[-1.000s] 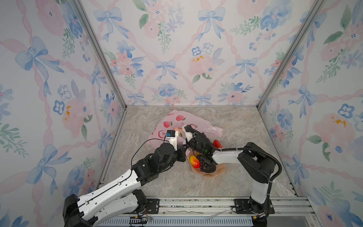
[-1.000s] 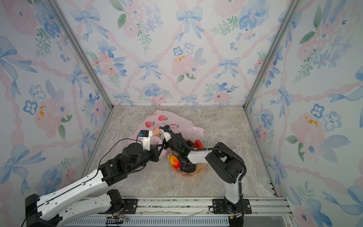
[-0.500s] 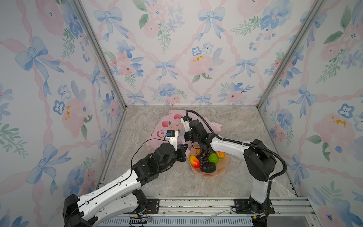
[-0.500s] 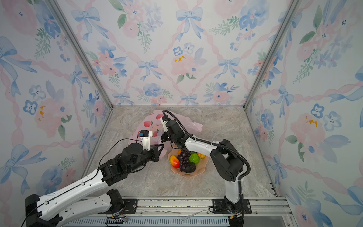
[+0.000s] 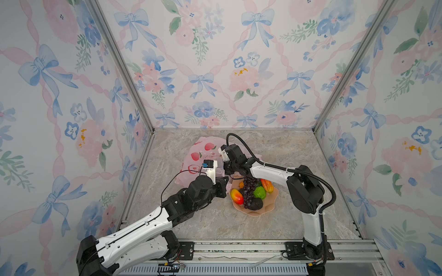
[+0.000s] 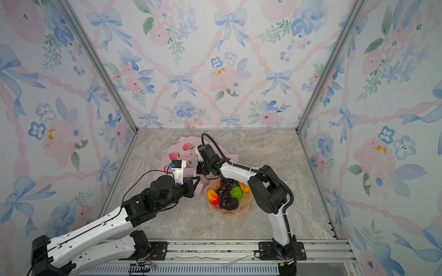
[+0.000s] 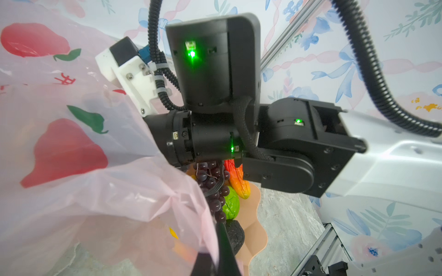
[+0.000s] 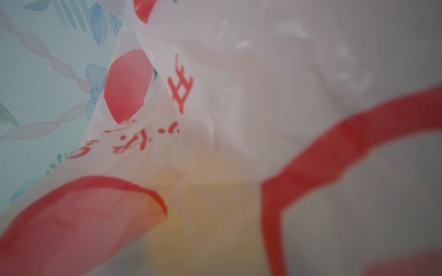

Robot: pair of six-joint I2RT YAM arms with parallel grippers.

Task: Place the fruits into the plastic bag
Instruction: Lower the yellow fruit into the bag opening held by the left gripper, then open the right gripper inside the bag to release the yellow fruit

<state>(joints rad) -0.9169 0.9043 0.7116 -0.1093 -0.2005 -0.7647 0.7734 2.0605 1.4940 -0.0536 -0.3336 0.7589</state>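
The left gripper has its fingers pressed together on a fold of the plastic bag, pinching the near right edge of its mouth; in both top views it sits just left of the bowl. The right gripper reaches across from the right into the bag's mouth, just beyond that pinch. Its fingers are buried in the pink film, so I cannot tell whether they are spread or closed, or whether they hold anything. Its wrist view gives blurred plastic with red print, a soft yellow shape behind it, and flowered wallpaper at the left. The bag lies crumpled on the marble table, left of the bowl and farther back, its near edge just beside the bowl's far left rim. In the bowl lie the grape bunch in the middle, a red-yellow mango on the left, the bumpy green fruit to the right, an orange papaya at the far right and a black avocado nearest
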